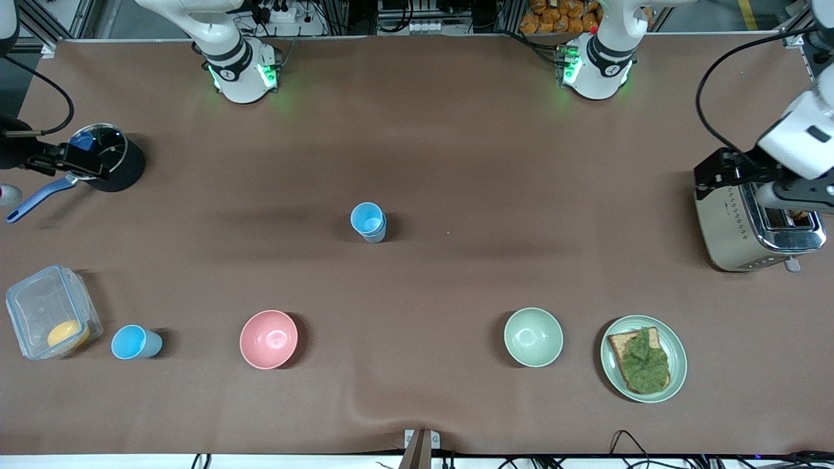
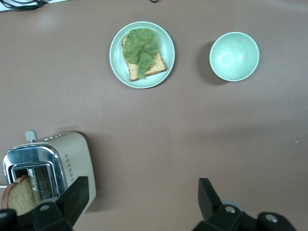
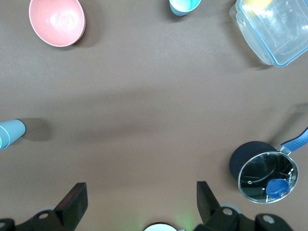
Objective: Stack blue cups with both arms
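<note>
Two blue cups (image 1: 369,222) stand nested, one inside the other, at the middle of the table; they also show at the edge of the right wrist view (image 3: 10,134). A third blue cup (image 1: 135,342) stands alone beside the clear container, and shows in the right wrist view (image 3: 184,6) too. My right gripper (image 1: 58,159) is open and empty, up over the black pot at the right arm's end; the right wrist view (image 3: 139,202) shows its jaws spread wide. My left gripper (image 1: 726,170) is open and empty over the toaster; the left wrist view (image 2: 142,202) shows the same.
A pink bowl (image 1: 268,339) and a pale green bowl (image 1: 533,337) stand near the front camera. A plate (image 1: 677,365) holds toast with lettuce. The toaster (image 1: 736,228) holds a slice. A black pot (image 1: 124,172) and a clear container (image 1: 39,306) are at the right arm's end.
</note>
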Controlling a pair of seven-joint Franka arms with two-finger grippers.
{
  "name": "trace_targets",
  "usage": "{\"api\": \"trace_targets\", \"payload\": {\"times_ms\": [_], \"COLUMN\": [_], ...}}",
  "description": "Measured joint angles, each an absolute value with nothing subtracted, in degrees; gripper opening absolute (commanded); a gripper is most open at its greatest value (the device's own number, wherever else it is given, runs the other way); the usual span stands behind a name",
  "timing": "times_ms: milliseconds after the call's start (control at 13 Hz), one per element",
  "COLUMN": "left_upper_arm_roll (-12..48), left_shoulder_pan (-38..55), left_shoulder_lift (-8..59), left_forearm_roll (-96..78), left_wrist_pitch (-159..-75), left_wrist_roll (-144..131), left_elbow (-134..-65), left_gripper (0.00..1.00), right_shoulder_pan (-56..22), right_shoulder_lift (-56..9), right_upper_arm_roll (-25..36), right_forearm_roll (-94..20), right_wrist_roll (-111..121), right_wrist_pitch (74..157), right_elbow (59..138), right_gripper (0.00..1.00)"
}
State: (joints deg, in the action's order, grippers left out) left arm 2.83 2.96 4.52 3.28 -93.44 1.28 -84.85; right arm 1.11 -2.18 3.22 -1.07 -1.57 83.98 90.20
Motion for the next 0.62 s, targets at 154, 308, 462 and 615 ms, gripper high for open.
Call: {"api": "trace_targets", "payload": {"times_ms": [154, 308, 462, 615], "left_upper_arm_roll": [1.8, 1.5, 1.5, 1.4], "left_shoulder_pan": [2.9, 2.9, 2.8, 2.5], "left_shoulder_lift": [4.5, 4.5, 4.2, 3.4], "left_forearm_roll": [3.3, 3.3, 3.1, 2.6], "left_wrist_pitch": [-93.5, -93.5, -92.9, -91.6], "left_wrist_roll": [1.3, 1.3, 1.3, 1.3], "left_elbow": [-84.9, -84.9, -84.9, -84.9], "left_gripper": [1.00, 1.00, 1.00, 1.00], "right_shoulder_pan": [1.1, 1.1, 1.1, 1.1], "right_shoulder_lift": [-2.2, -2.2, -2.2, -2.2], "right_upper_arm_roll": [3.2, 3.2, 3.2, 3.2], "right_forearm_roll": [-1.1, -1.1, -1.1, -1.1], "right_wrist_roll": [-1.6, -1.6, -1.6, -1.6], "right_wrist_pitch": [84.0, 84.0, 84.0, 84.0], "right_elbow": [90.2, 90.2, 90.3, 90.3], "right_gripper": [1.00, 1.00, 1.00, 1.00]}}
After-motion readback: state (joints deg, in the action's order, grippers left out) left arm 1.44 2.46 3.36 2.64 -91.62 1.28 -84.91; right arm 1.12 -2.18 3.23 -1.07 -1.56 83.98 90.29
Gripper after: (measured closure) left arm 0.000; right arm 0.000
